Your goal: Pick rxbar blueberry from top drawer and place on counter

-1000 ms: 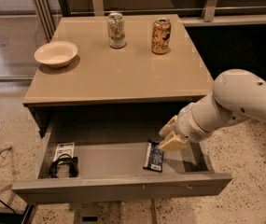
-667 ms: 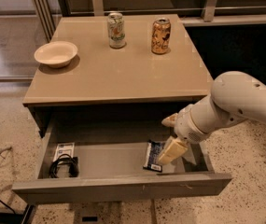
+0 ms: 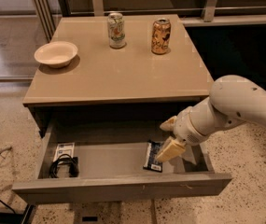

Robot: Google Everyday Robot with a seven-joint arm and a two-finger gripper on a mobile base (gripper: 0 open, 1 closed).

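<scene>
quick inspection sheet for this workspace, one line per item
surface: glossy tan counter, square, above the drawer
job's things: dark navy snack bar lies flat in the pulled-out grey top drawer, right of centre
clutter: cream bowl, green-white can and orange can on the counter
grippers: gripper open, down in the drawer at the bar's right edge
cables: black cable coil on white card, drawer's left end; thin cable on floor
surroundings: speckled floor, metal railing

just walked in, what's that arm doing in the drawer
The robot's arm is reaching into the open top drawer, with its gripper open at the rxbar blueberry on the drawer's right side. The bar lies flat on the drawer floor, not yet lifted. The counter above holds a green can, an orange can and a bowl.
</scene>
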